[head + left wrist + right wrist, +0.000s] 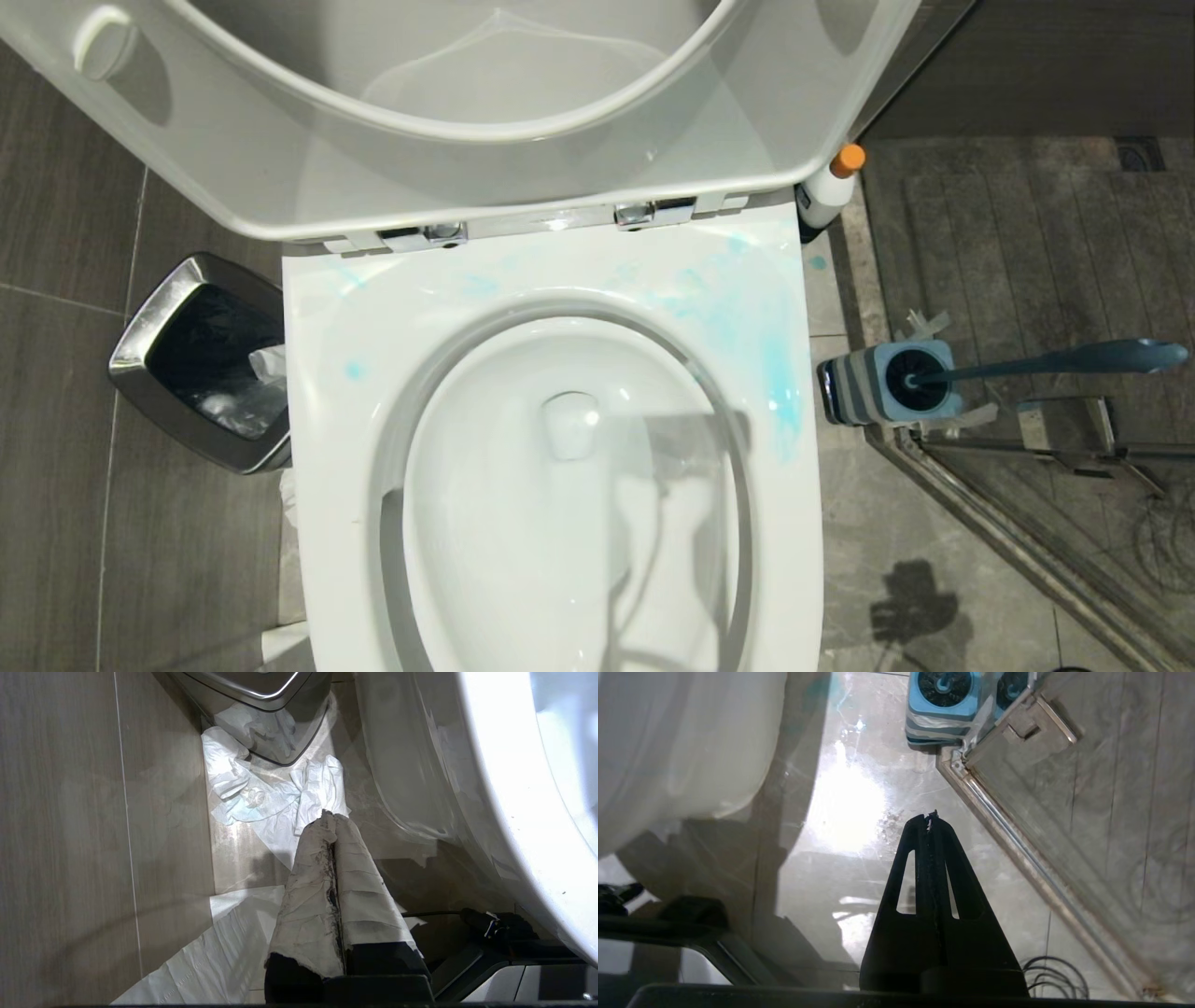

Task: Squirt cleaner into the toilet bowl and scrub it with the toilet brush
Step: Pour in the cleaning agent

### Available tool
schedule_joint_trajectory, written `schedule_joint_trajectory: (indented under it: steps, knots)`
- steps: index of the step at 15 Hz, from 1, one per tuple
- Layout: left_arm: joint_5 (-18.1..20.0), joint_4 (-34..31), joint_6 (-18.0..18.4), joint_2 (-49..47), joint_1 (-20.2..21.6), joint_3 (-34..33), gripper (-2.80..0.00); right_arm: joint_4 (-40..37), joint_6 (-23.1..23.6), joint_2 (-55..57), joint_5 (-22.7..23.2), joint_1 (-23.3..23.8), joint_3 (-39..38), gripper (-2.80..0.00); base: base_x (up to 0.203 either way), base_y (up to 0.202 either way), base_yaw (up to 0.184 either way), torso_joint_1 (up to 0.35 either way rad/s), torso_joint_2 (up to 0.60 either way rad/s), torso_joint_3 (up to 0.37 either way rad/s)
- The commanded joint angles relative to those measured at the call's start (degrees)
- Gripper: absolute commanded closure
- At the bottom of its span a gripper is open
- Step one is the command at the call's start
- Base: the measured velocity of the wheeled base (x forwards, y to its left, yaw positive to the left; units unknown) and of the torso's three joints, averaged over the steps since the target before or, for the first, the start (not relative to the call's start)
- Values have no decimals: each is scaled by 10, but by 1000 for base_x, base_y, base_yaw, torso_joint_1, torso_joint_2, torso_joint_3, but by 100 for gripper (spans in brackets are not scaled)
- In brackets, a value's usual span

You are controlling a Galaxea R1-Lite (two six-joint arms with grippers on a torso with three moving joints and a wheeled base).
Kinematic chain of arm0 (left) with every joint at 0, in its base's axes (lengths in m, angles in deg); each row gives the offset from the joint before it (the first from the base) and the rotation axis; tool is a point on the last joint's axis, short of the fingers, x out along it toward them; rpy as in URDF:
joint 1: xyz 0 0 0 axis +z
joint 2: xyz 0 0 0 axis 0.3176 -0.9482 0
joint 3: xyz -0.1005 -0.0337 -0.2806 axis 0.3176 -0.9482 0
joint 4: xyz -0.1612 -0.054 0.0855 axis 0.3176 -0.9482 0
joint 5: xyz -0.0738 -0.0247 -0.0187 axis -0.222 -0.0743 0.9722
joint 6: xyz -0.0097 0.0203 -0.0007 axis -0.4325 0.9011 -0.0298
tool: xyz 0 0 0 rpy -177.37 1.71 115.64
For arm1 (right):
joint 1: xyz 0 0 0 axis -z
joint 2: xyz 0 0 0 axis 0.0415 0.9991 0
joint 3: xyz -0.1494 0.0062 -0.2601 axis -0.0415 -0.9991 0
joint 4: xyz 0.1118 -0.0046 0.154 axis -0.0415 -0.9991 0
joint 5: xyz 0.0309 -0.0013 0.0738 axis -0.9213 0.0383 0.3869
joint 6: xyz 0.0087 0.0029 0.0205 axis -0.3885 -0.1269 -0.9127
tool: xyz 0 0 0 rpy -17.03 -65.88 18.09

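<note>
The white toilet bowl (327, 420) fills the head view, seat and lid raised, blue cleaner smeared on its rim. The cleaner (829, 196), white with an orange cap, stands on the floor behind the bowl's right corner. The toilet brush (1074, 359) sits in its striped holder (868, 385) to the bowl's right, handle leaning right. Neither gripper shows in the head view. My left gripper (332, 814), fingers wrapped in white, is shut and empty over the floor left of the toilet. My right gripper (929, 817) is shut and empty above the tiles, well short of the holder (943, 714).
A silver-rimmed waste bin (201, 364) stands left of the bowl, with crumpled white tissue (261, 798) on the floor by it. A glass shower door with a metal frame (1017, 826) runs beside the brush holder. Cables lie near the robot base (1057, 975).
</note>
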Motion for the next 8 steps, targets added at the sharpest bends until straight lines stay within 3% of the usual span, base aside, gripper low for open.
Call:
schedule_joint_trajectory:
  steps: [1, 8]
  knots:
    - [0, 1, 0, 0, 0, 0, 0, 0, -2, 2, 0, 0, 0, 0, 0, 0, 0, 0, 0, 0]
    - [0, 1, 2, 0, 0, 0, 0, 0, 3, 2, 0, -1, 0, 0, 0, 0, 0, 0, 0, 0]
